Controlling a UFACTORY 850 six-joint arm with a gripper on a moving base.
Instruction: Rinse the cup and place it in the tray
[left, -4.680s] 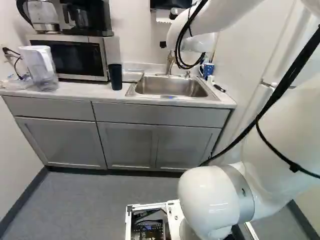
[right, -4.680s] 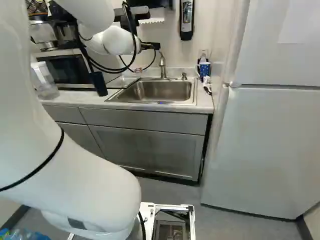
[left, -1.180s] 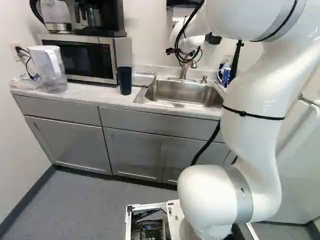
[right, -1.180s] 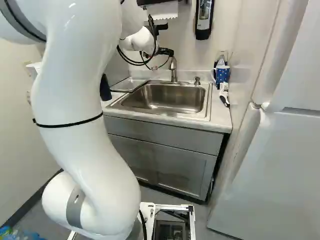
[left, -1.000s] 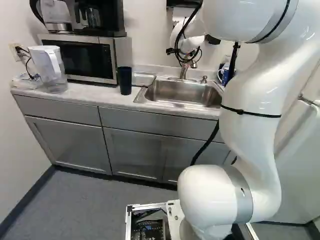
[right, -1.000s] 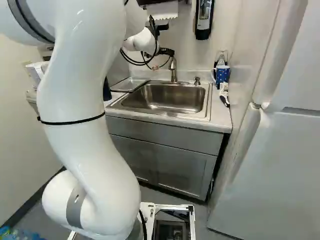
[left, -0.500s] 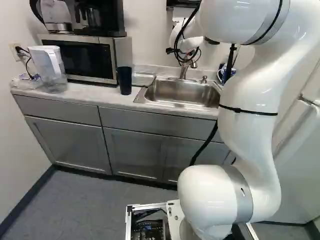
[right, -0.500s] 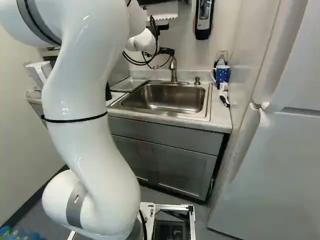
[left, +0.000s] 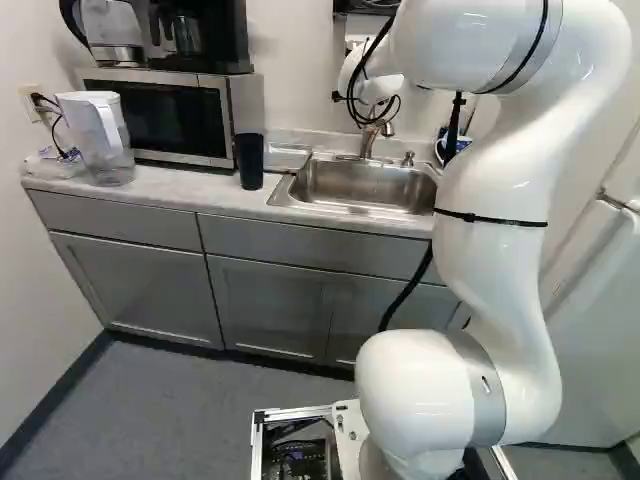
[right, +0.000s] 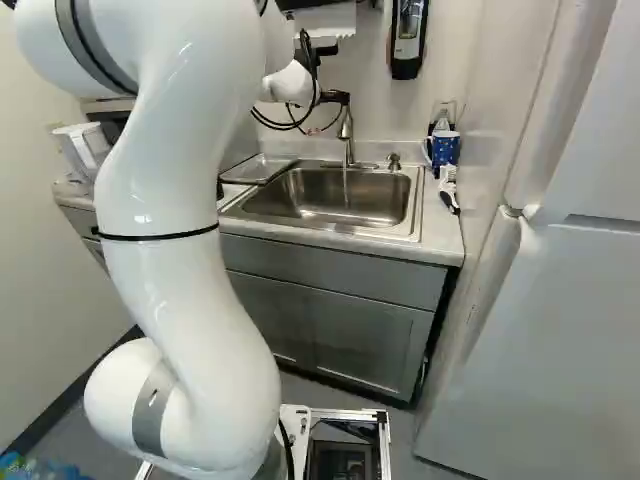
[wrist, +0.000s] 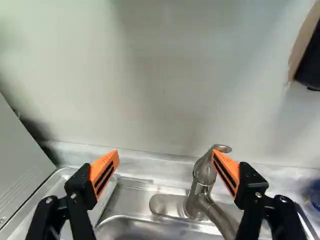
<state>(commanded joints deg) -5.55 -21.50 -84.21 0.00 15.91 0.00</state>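
On my left base view, the dark cup stands upright on the counter, between the microwave and the sink. My right base view puts the gripper up at the faucet, with what looks like thin running water below, and the tray beside the basin. In the wrist view I've got the fingers spread wide, one pad right by the faucet's top; I can't tell if they touch.

On the counter, you see—left to right in the left base view—pitcher, microwave, cup, sink. The faucet stands at your sink's back.
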